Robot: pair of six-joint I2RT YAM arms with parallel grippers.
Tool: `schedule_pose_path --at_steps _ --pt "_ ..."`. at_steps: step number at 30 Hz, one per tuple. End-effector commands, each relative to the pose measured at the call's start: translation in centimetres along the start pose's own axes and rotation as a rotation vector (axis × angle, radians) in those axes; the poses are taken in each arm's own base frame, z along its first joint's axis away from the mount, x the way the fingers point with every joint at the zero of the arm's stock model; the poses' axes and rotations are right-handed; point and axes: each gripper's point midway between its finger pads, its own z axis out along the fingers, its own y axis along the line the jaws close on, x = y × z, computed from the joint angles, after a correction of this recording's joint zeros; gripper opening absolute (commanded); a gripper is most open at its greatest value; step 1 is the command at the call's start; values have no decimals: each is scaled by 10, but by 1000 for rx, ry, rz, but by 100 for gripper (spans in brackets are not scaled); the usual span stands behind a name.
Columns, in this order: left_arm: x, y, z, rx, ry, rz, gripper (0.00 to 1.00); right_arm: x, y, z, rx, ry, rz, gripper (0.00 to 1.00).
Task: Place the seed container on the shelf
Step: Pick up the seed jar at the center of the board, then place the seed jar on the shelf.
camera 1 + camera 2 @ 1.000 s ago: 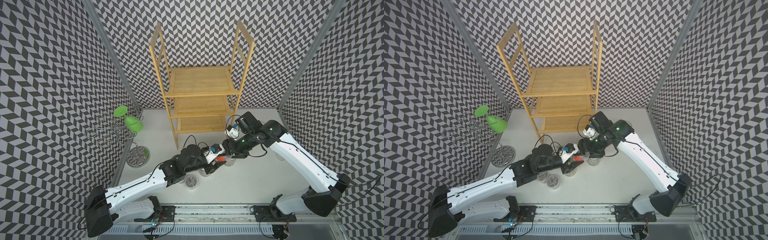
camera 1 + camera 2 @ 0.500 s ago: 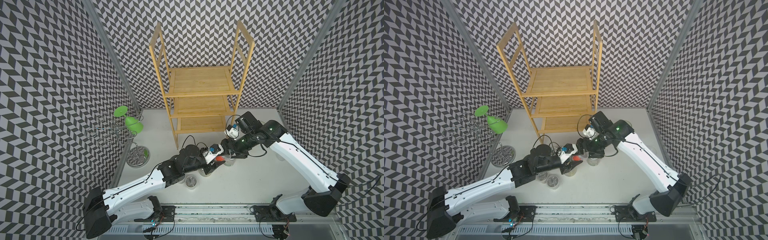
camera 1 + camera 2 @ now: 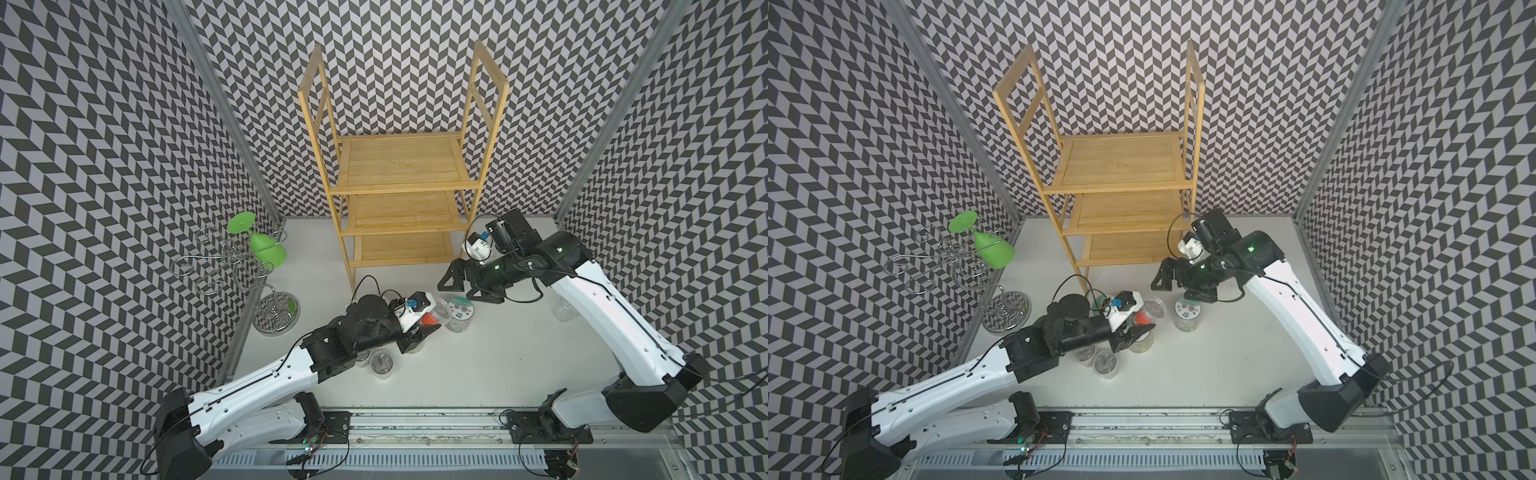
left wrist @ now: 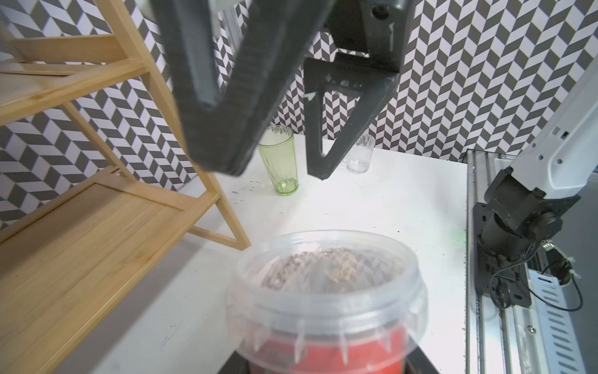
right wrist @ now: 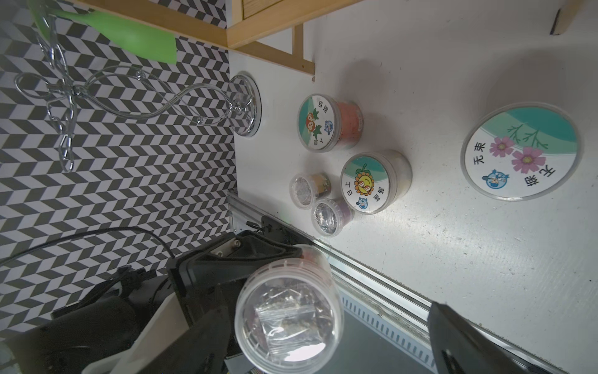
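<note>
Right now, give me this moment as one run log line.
left pincer: shut on seed container, held aloft | right pincer: open, holding nothing | shelf: no container on it yet

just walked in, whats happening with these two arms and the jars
The left gripper is shut on the seed container, a clear-lidded jar with a red base, lifted off the table near the shelf. The right gripper is open beside it, holding nothing. The other jars stand on the table; the shelf holds none yet.
</note>
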Motion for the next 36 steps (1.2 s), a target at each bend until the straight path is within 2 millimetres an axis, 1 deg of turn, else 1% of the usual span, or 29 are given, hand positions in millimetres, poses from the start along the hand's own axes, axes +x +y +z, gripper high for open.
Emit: schedule_pose_path --at_steps 1,2,3,4,6,8,12,16,21,25,29,34,36 --pt "-18 19 -21 -80 -36 -8 55 -2 -7 -13 30 -58 1 99" --pt "-26 24 -27 -98 -46 -6 56 -1 -13 -13 48 -61 9 99" --pt "-28 28 -30 -115 -41 -8 56 0 -18 -12 63 -63 16 100" --pt "-39 34 -36 -142 -53 -10 58 1 -26 -11 80 -63 26 99" --pt "-54 43 -44 -191 -63 -11 59 7 -41 -6 117 -56 45 100" --pt "-69 51 -51 -232 -87 -11 59 12 -52 1 135 -42 59 100" --pt "-98 64 -63 -303 -143 -10 59 20 -72 10 179 -31 70 100" --pt "-126 80 -74 -389 -196 -11 58 27 -87 19 206 -13 79 100" --pt "-163 103 -87 -513 -265 -7 57 36 -98 28 212 11 84 100" --pt "-189 121 -96 -620 -329 -20 55 40 -102 33 203 23 81 100" --pt "-214 135 -112 -721 -434 -26 54 44 -106 37 201 36 74 100" --pt "-238 151 -122 -836 -487 -3 54 52 -112 45 192 58 75 100" --pt "-244 158 -119 -869 -483 16 54 54 -116 47 194 62 78 100"
